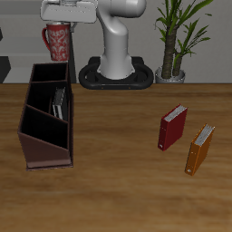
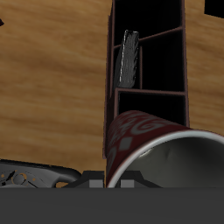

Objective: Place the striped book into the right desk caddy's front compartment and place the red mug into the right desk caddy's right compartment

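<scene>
The jaws grip the mug (image 1: 57, 42) at its rim, holding it above the caddy's (image 1: 38, 145) far end. The book (image 2: 129, 58) already stands inside the caddy. The mug looks rigid, smooth, moderately heavy; the rim seems the surest hold.

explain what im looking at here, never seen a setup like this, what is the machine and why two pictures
These are simulator renders of a robot arm at a wooden table. One picture looks at the scene from outside; the other comes from a camera on the arm's gripper, looking down past what it holds. The gripper holds the red mug in the air, above the far end of the right desk caddy, a long dark wooden organizer. The striped book already stands in one of its compartments. A red book and an orange book stand apart on the table. A potted plant stands at the back.
</scene>
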Robot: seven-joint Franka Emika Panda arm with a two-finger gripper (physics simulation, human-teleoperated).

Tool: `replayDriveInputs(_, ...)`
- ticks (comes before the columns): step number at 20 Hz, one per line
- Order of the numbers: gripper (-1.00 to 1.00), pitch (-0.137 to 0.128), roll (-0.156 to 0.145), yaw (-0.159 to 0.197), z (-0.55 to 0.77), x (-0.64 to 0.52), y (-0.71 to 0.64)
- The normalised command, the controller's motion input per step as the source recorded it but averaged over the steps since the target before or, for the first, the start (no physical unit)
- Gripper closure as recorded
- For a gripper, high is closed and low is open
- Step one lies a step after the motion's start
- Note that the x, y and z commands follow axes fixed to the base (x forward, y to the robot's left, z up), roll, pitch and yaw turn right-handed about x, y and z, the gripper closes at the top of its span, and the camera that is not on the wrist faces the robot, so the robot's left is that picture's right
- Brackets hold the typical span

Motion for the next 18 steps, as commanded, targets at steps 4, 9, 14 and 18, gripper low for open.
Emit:
replayDriveInputs(4,1.00,-0.005,0.047,-0.022,0.17,-0.05,-0.21)
replayDriveInputs(9,1.00,0.041,0.068,-0.049,0.12,0.06,-0.24)
replayDriveInputs(14,1.00,0.027,-0.056,-0.089,0.16,0.27,-0.39)
replayDriveInputs(18,1.00,0.081,0.017,-0.015,0.00,0.33,-0.16)
